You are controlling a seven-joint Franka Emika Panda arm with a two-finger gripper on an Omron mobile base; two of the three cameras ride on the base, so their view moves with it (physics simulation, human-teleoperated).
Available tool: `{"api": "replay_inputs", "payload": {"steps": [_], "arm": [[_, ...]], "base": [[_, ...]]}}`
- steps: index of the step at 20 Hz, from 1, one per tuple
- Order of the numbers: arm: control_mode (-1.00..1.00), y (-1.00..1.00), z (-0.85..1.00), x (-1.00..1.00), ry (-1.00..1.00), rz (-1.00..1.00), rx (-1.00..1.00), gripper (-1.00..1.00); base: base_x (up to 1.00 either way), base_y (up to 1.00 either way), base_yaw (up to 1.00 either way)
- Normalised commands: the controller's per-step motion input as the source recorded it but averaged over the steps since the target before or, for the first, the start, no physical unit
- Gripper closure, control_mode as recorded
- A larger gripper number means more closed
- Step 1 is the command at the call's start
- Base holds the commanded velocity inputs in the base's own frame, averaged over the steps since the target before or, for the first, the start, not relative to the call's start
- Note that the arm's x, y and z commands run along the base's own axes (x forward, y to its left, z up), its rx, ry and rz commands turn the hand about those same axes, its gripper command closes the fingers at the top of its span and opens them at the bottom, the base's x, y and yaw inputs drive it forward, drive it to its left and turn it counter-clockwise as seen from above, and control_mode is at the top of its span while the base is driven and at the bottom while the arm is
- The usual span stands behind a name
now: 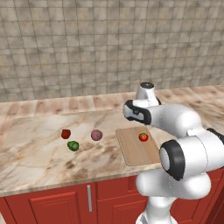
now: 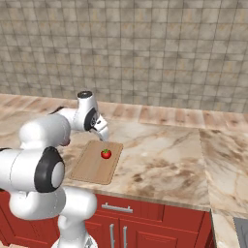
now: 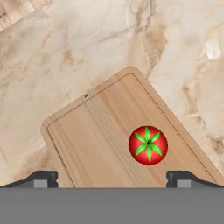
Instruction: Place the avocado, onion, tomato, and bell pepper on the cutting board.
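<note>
The bright red tomato point(image 1: 143, 137) point(image 2: 106, 154) point(image 3: 148, 145) with its green stem top rests on the tan cutting board point(image 1: 135, 153) point(image 2: 89, 169) point(image 3: 96, 135). My gripper point(image 2: 102, 133) point(image 3: 111, 179) hangs open just above the board, its fingertips point(image 3: 43, 178) wide apart with nothing between them, and the tomato lies free below, nearer one tip. To the left of the board, on the marble counter, lie the pinkish onion point(image 1: 96, 135), the dark-red bell pepper point(image 1: 66, 134) and the green avocado point(image 1: 73, 145).
A tiled wall point(image 1: 87, 43) closes the back of the counter. The counter's front edge point(image 1: 65, 186) runs above red cabinet doors point(image 1: 48, 205). The board sits close to that front edge, and my own forearm crosses over its far end.
</note>
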Motion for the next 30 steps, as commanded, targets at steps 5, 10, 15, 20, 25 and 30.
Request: {"api": "replay_inputs", "payload": {"steps": [5,10,15,20,25,30], "arm": [[-1.0,0.87,0.06,0.34,0.03,0.0,0.0,-1.0],[-1.0,0.76,-0.02,0.27,0.06,0.03,0.0,-1.0],[-1.0,0.46,-0.12,-0.09,0.01,0.13,0.0,-1.0],[-1.0,0.51,-0.14,0.01,0.01,0.17,-0.01,-1.0],[-1.0,0.49,-0.17,0.05,0.0,0.17,0.0,-1.0],[-1.0,0.15,-0.08,0.02,-0.06,0.06,-0.05,-1.0]], "base": [[0.0,0.0,0.0],[0.0,0.0,0.0],[0.0,0.0,0.0],[0.0,0.0,0.0],[0.0,0.0,0.0],[0.0,0.0,0.0]]}}
